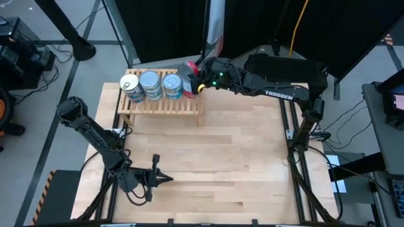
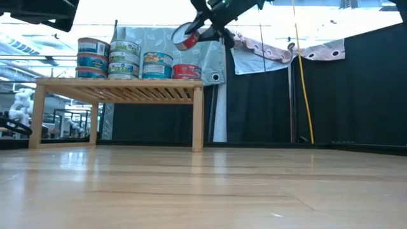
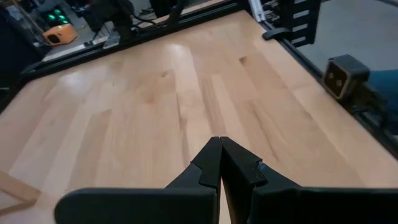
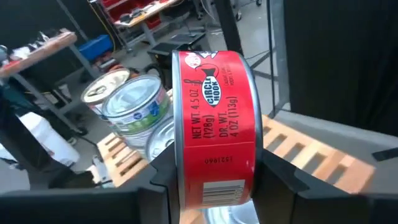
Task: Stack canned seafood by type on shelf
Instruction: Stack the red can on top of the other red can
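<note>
The slatted wooden shelf [image 1: 161,106] [image 2: 121,89] stands at the table's far left. On it are three stacks of blue-labelled tins [image 1: 149,85] [image 2: 124,58] and, in the low view, a single red-labelled tin [image 2: 186,71] at its right end. My right gripper [image 1: 192,81] [image 4: 214,186] hovers above that right end, shut on another red-labelled tin [image 2: 186,39] [image 4: 214,124]. My left gripper [image 1: 167,178] [image 3: 221,158] is shut and holds nothing, low over the table's near left part. My right gripper pinches the red-labelled tin between its two fingers, one finger [image 4: 158,180] on each flat face, so the red side label [image 4: 217,93] faces the wrist camera. The fingers come from the table's right, slanting down. The tin is lifted clear above the shelf, tipped on edge.
Bare wooden tabletop [image 1: 227,164] spreads in front of and to the right of the shelf. Black frame rails [image 1: 297,157] run along the table's sides. A dark curtain [image 2: 318,95] hangs behind the far edge.
</note>
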Action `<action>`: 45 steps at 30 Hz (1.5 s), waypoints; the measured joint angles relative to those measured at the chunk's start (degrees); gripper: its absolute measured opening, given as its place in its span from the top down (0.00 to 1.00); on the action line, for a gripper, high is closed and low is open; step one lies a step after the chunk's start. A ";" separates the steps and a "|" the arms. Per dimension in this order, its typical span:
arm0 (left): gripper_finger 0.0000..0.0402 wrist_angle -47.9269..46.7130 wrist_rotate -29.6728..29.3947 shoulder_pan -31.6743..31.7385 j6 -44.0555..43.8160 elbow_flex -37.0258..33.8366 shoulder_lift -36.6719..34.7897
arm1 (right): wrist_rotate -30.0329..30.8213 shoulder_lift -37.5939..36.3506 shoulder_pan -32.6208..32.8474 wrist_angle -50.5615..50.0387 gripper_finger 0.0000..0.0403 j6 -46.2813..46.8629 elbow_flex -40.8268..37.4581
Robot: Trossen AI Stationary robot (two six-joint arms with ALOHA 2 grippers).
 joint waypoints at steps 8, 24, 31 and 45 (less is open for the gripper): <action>0.97 0.07 2.71 -0.91 -1.54 0.00 0.00 | -5.81 1.37 -0.99 -1.02 0.67 3.27 0.04; 0.97 0.29 4.24 -1.23 -2.54 0.00 0.00 | -7.56 1.66 -0.46 -7.22 0.67 7.25 -0.07; 0.97 0.29 4.83 -1.23 -2.90 0.00 0.00 | -6.76 0.60 1.17 -8.46 0.67 4.28 -0.07; 0.97 1.07 4.70 -0.95 -2.63 0.00 0.00 | -7.06 1.10 -1.35 -5.00 0.67 8.18 -0.07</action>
